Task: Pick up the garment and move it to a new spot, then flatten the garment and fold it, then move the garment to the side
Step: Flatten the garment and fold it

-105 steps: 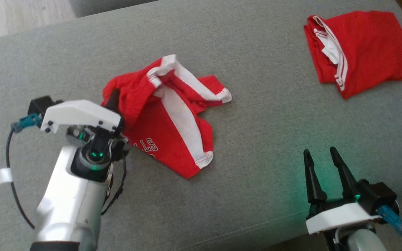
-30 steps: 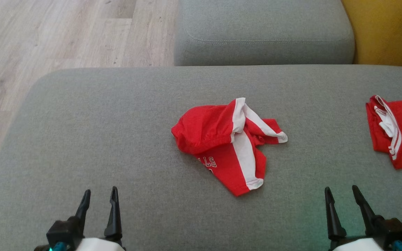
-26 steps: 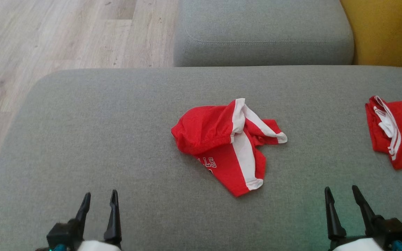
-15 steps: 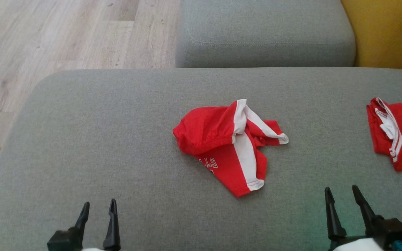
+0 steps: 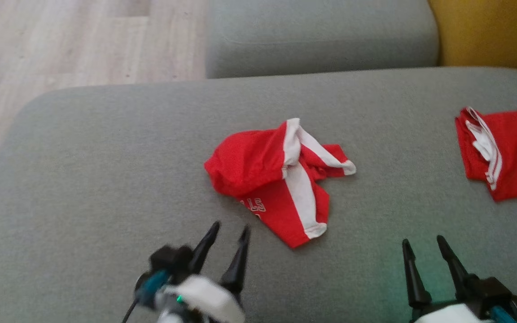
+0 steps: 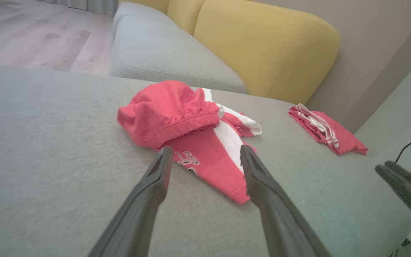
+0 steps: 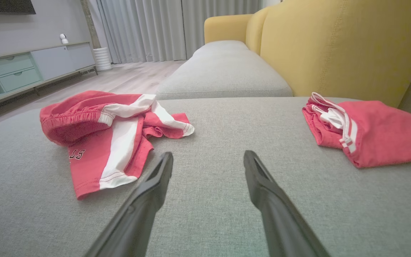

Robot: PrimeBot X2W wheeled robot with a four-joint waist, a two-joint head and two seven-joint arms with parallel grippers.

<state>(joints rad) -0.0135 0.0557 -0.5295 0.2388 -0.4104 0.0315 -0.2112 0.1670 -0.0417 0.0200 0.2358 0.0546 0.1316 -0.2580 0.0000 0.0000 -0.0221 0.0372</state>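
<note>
A broad grey fabric sofa seat (image 5: 83, 179) spans most of the head view from the left edge to the right. Behind it, in the upper right corner, rises a mustard-yellow padded backrest (image 5: 487, 31), which also runs across the top of the left wrist view (image 6: 262, 46) and the upper right of the right wrist view (image 7: 334, 46). Pale wood plank flooring (image 5: 61, 45) takes the upper left of the head view, and a second, smaller grey cushion (image 5: 321, 36) sits at the top centre, butted against the big seat. The crumpled red garment with broad white stripes and white lettering (image 5: 267, 175) lies a little right of centre on the seat, bunched into a rounded hump on its left, with one leg trailing toward the bottom of the frame. In the left wrist view it lies at centre (image 6: 177, 117), and in the right wrist view at middle left (image 7: 95, 132). A neatly folded red garment with thin white trim (image 5: 505, 152) lies well apart from it at the right edge. The left tool (image 5: 230, 225), blurred at the lower centre-left, has its two dark fingers spread. They point up and right toward the crumpled garment's lower edge, near it but apart, and pinch nothing. From its own wrist (image 6: 205, 150) those fingers frame the lettered leg. The right tool (image 5: 422, 240), at the lower right, is likewise spread and empty over bare grey fabric (image 7: 208, 154).
</note>
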